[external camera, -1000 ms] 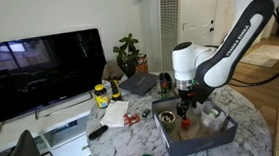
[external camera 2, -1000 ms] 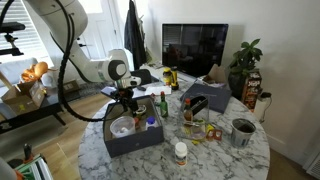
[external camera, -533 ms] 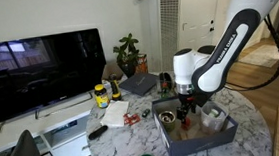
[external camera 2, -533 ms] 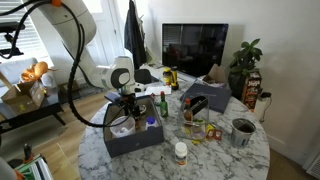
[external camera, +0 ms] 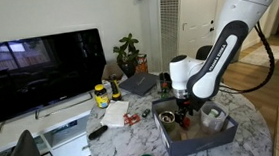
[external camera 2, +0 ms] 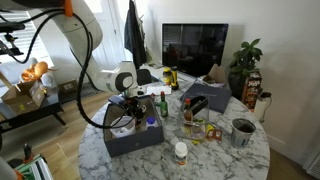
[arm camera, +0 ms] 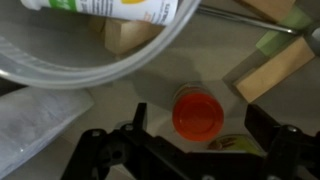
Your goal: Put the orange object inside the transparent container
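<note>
In the wrist view the orange object [arm camera: 198,112] is a small jar with a round orange-red lid on the floor of the grey tray [arm camera: 150,75]. My gripper [arm camera: 200,128] is open, one finger on each side of the jar, not touching it. The curved clear rim of the transparent container [arm camera: 120,72] lies just beyond, at the upper left. In both exterior views the gripper [external camera: 185,106] [external camera 2: 130,108] hangs down inside the grey tray [external camera: 206,138] [external camera 2: 140,145]. The jar's lid shows below it in the first.
Wooden blocks [arm camera: 275,65] and a white-and-yellow bottle [arm camera: 120,8] lie in the tray near the jar. On the marble table stand a yellow-capped bottle [external camera: 101,93], a metal cup [external camera 2: 242,130] and a small white bottle [external camera 2: 180,152]. A TV [external camera: 39,71] and a plant [external camera: 128,54] stand behind.
The arm has bent lower over the tray and the gripper has come down into it. Nothing has been taken hold of.
</note>
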{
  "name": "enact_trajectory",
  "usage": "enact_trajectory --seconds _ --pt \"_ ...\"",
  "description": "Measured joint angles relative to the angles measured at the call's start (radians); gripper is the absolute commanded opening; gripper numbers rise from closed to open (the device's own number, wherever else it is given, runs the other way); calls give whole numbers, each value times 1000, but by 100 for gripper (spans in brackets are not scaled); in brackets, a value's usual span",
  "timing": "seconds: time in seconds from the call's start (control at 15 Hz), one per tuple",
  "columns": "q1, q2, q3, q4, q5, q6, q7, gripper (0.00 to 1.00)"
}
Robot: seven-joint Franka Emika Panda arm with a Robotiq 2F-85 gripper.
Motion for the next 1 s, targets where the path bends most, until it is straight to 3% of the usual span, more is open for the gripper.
enact_trajectory --seconds 0.07,0.2,0.53,0.8,1.0 --pt "4 11 -6 15 0 0 -3 73" --pt "8 33 -11 42 0 0 -8 68" --pt "10 55 -10 63 7 -33 -38 28" --pt "12 38 -7 66 7 -92 -42 24" --pt "14 -70 26 44 21 -111 -50 24"
